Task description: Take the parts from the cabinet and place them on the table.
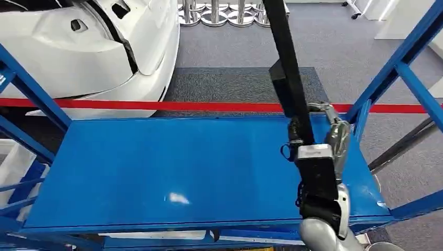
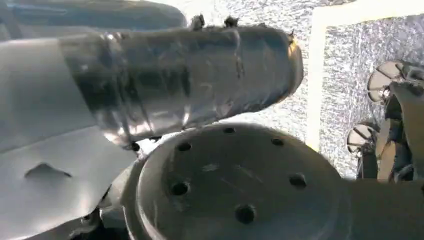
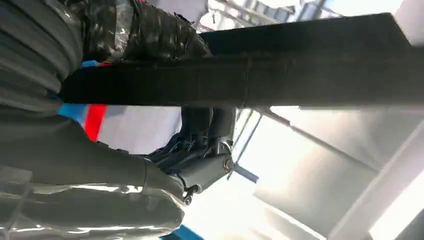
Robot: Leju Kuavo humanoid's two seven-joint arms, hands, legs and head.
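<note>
My right hand [image 1: 334,138] grips a long black bar [image 1: 284,57] near its lower end. The bar stands almost upright over the right part of the blue shelf top [image 1: 156,167], leaning slightly away from me and reaching past the picture's top. In the right wrist view the black bar [image 3: 300,75] runs across the picture, with my right hand [image 3: 75,150] wrapped around it. The left wrist view gives a close look at the taped grey thumb of my left hand [image 2: 190,75] over grey carpet; its fingers are hidden.
Blue frame posts rise at the right [image 1: 402,57] and left [image 1: 26,89] of the shelf. Behind it runs a red strip [image 1: 209,106], with a white car body [image 1: 89,47] at the back left and chrome stanchion bases [image 1: 224,13] on the grey carpet.
</note>
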